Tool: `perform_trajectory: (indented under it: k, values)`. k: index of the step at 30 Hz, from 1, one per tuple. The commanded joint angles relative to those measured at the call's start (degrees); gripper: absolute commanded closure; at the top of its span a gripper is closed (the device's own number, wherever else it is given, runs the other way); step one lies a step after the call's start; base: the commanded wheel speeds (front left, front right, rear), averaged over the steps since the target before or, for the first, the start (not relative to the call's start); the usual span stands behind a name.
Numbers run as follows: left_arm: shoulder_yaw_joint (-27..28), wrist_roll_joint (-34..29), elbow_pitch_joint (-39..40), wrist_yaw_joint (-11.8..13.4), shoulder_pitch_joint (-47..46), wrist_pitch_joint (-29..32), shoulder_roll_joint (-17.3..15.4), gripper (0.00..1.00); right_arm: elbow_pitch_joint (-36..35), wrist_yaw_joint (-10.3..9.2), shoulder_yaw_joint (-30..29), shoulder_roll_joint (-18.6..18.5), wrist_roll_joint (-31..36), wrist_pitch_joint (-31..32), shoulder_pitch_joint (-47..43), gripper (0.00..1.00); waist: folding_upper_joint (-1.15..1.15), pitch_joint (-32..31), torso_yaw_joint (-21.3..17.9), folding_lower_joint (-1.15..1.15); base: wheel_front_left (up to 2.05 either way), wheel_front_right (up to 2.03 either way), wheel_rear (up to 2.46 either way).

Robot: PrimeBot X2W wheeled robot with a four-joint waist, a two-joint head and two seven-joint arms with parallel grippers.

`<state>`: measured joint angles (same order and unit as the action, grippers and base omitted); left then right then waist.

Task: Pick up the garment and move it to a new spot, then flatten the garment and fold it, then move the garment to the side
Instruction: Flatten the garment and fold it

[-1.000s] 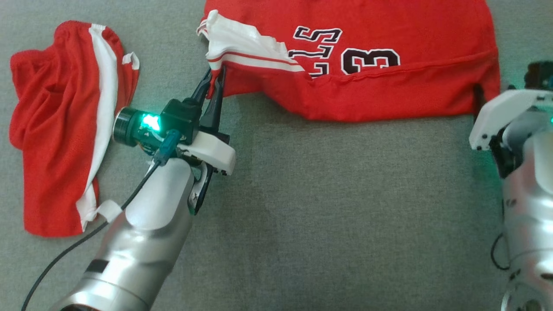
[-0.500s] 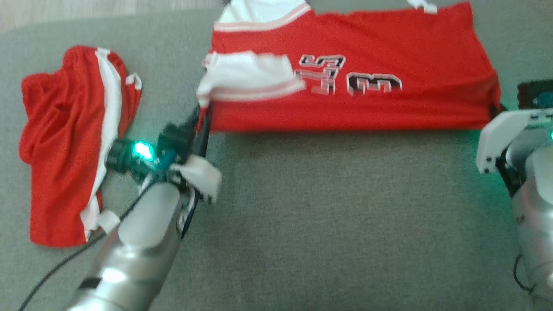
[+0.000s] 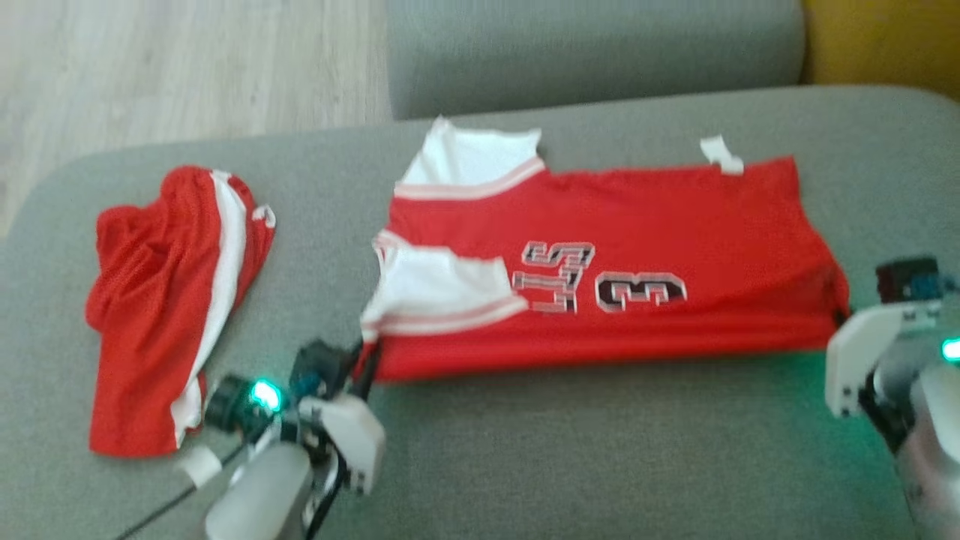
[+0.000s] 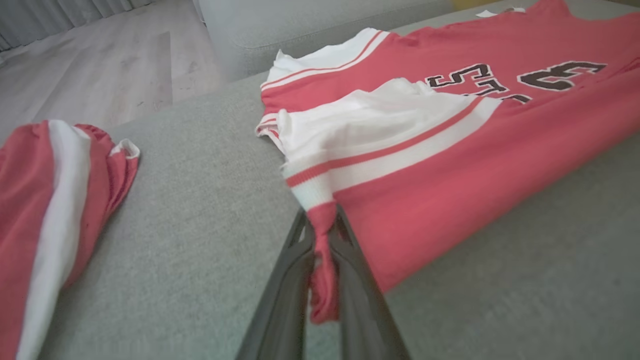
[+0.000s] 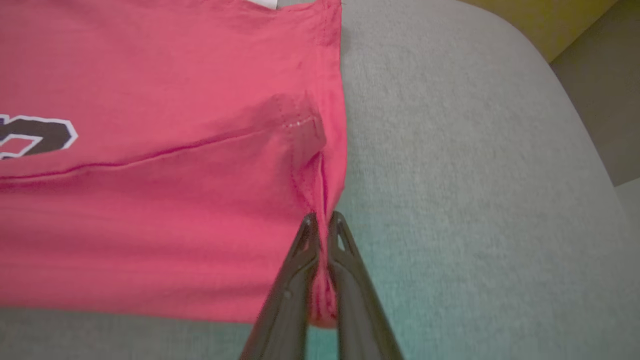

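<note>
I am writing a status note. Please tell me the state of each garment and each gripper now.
red jersey: lying on the grey sofa seat, one white sleeve folded over its front.
red shorts: crumpled, apart from the jersey.
left gripper: shut on the jersey's sleeve-side corner.
right gripper: shut on the jersey's hem corner.

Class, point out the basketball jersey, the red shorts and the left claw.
basketball jersey (image 3: 675, 217), head view, red body above the number
red shorts (image 3: 142, 315), head view, red fabric beside the white stripe
left claw (image 4: 321, 217), left wrist view, between fingertips pinching the jersey
</note>
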<state>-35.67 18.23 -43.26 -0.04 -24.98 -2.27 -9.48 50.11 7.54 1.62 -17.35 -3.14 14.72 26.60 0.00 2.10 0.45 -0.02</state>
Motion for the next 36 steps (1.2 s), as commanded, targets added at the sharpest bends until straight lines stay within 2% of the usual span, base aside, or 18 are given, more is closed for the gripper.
perform_trajectory:
  k: [1, 6, 11, 12, 13, 14, 18, 20, 22, 24, 29, 33, 36]
  values:
    - [1.76, 0.41, 2.01, 0.15, -0.40, 0.52, -2.86, 1.00, -2.69, -0.05, 1.13, -2.51, -1.06, 0.48, -0.56, 1.00, 0.00, -1.90, -0.09, 0.02, 0.00, 0.00, 0.00]
    - [0.91, 1.08, 9.40, 0.84, 4.92, 4.57, -4.93, 1.00, -10.49, -0.05, 1.68, -4.41, -5.31, 4.17, -8.04, 1.00, 0.00, -3.54, -0.23, 0.02, 0.00, 0.00, 0.00]
    - [0.33, 1.61, 16.36, 2.01, 8.36, 8.23, -6.27, 1.00, -18.30, -0.05, -0.89, -4.32, -7.34, 6.56, -13.55, 1.00, 0.00, -3.55, -0.39, 0.02, 0.00, 0.00, 0.00]
    - [0.26, 1.68, 17.30, 2.30, 8.81, 8.81, -6.44, 0.86, -19.62, -0.05, -1.77, -3.91, -7.39, 6.65, -14.25, 1.00, 0.00, -3.47, -0.44, 0.02, 0.00, 0.00, 0.00]
    - [0.24, 1.70, 18.18, 2.65, 9.18, 9.28, -6.63, 0.38, -20.98, -0.05, -2.46, -3.47, -7.32, 6.51, -14.87, 0.00, 0.00, -3.36, -0.48, 0.02, 0.00, 0.00, 0.00]
    - [0.26, 1.62, 19.05, 3.06, 9.44, 9.49, -6.84, 0.00, -22.19, -0.05, -3.14, -2.85, -7.42, 6.46, -15.43, 0.00, 0.00, -3.22, -0.52, 0.02, 0.00, 0.00, 0.00]
    - [1.09, 1.65, 21.25, 4.88, 9.81, 8.97, -6.94, 0.00, -26.06, -0.05, -5.43, -1.08, -6.98, 4.58, -16.32, 0.00, 0.00, -2.81, -0.62, 0.02, 0.00, 0.00, 0.00]
    - [2.15, 1.55, 22.64, 6.43, 9.49, 7.12, -6.70, 0.00, -28.78, -0.05, -7.42, 0.47, -6.80, 1.66, -16.44, 0.00, 0.00, -2.49, -0.65, 0.02, 0.00, 0.00, 0.00]
    - [4.07, 1.51, 24.30, 8.58, 8.67, 2.37, -5.83, 0.00, -32.75, -0.05, -9.50, 3.12, -6.54, -4.03, -16.55, 0.00, 0.00, -1.98, -0.76, 0.02, 0.00, 0.00, 0.00]
    - [5.47, 1.84, 25.28, 9.49, 8.12, -2.17, -4.80, 0.00, -35.31, -0.05, -10.04, 5.01, -6.68, -8.74, -16.79, 0.00, 0.00, -1.60, -0.89, 0.02, 0.00, 0.00, 0.00]
    - [8.30, 3.21, 26.45, 9.80, 7.75, -11.23, -2.16, 0.00, -39.50, -0.05, -8.52, 9.49, -7.51, -19.59, -18.62, 0.00, 0.00, -0.34, -1.67, 0.02, 0.00, 0.00, 0.00]
    - [9.55, 2.60, 27.29, 8.92, 7.17, -12.57, -0.92, 0.00, -40.27, -0.05, -7.03, 11.50, -6.21, -24.60, -19.56, 0.00, 0.00, 1.82, -2.45, 0.02, 0.00, 0.00, 0.00]
    - [9.62, 0.96, 26.90, 7.48, 4.75, -12.68, -1.41, 0.00, -39.94, -0.05, -6.37, 12.07, -4.97, -25.70, -18.49, 0.00, 0.00, 4.16, -3.46, 0.02, 0.00, 0.00, 0.00]
